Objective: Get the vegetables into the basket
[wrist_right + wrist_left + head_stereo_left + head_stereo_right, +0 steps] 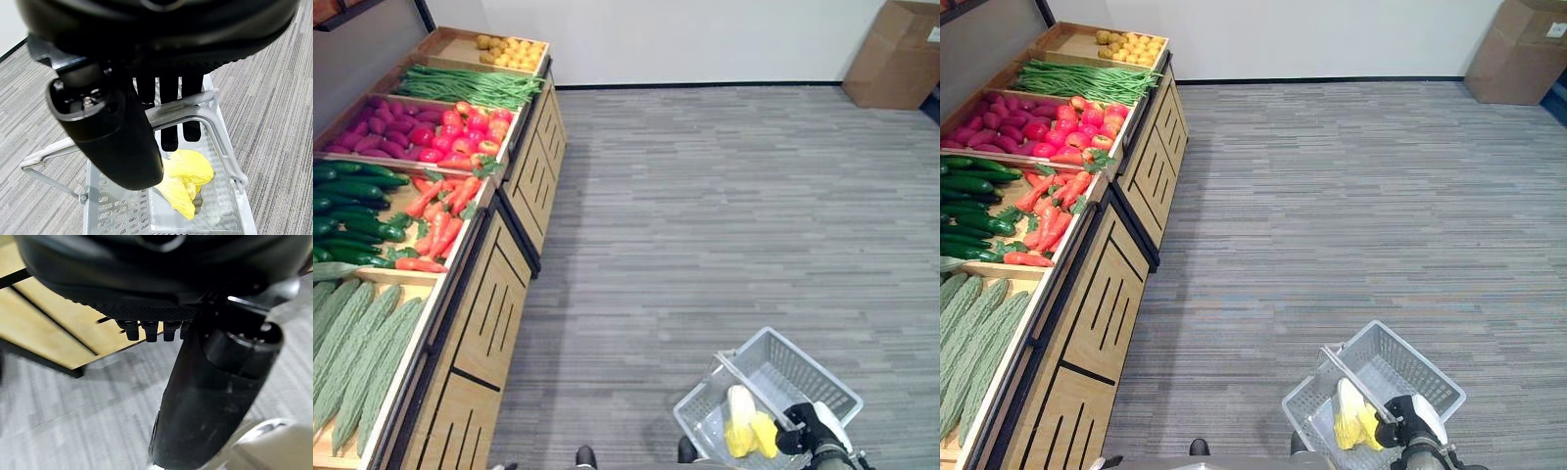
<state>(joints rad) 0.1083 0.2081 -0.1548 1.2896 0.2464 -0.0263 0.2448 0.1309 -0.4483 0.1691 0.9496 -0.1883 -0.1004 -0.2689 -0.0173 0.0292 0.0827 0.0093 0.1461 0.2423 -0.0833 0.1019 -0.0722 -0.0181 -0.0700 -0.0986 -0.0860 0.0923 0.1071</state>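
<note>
- Your right hand (806, 429) has its fingers curled round the basket handle (186, 110); yellow vegetables (744, 423) already lie inside.
- The carrots (435, 211) sit on the stand, far left and ahead (nearer your left hand (146, 328), fingers spread open, holding nothing).

My right hand (122, 142) has a white shell on its back. The basket (822, 387) I carry looks like pale perforated plastic, its handle (195, 110) smooth, possibly metal. The shelving (499, 313) is light wood; the floor (724, 215) is ribbed grey carpet.
</note>
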